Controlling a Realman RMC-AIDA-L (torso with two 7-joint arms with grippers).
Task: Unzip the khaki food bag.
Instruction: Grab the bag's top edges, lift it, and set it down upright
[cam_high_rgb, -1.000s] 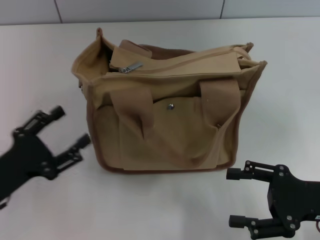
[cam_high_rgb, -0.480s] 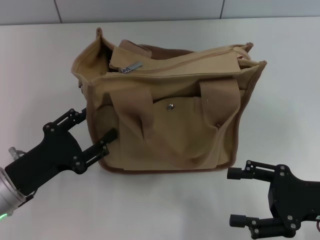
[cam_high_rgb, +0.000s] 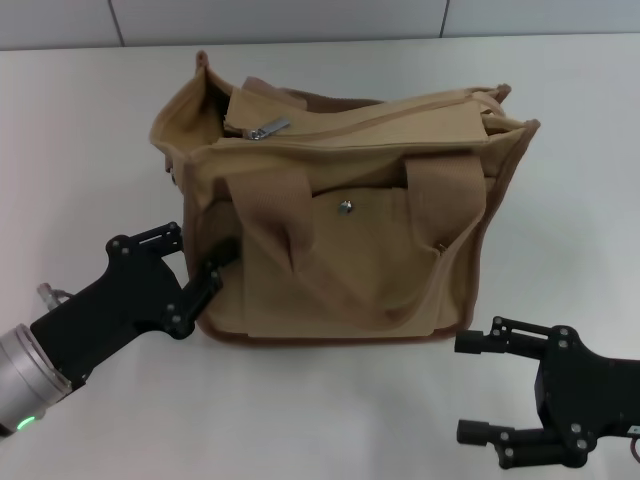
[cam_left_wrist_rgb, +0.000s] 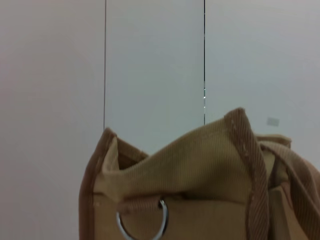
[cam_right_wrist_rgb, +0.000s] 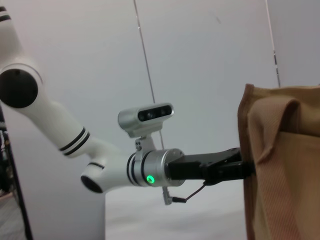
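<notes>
I see the left gripper (cam_high_rgb: 197, 258) closing against the khaki food bag's (cam_high_rgb: 350, 230) left end; right gripper (cam_high_rgb: 478, 388) idles open.

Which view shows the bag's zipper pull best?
The head view: the zipper pull lies in plain sight on top of the khaki food bag, near its left end. The left wrist view shows only the bag's end with a metal ring; the right wrist view shows no zipper pull.

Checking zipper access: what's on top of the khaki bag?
On the khaki food bag, a closed zipper runs along the top, with its metal pull at the robot's left end. Its contents are hidden. The left gripper is closing at its left side; the right gripper is open nearby.
</notes>
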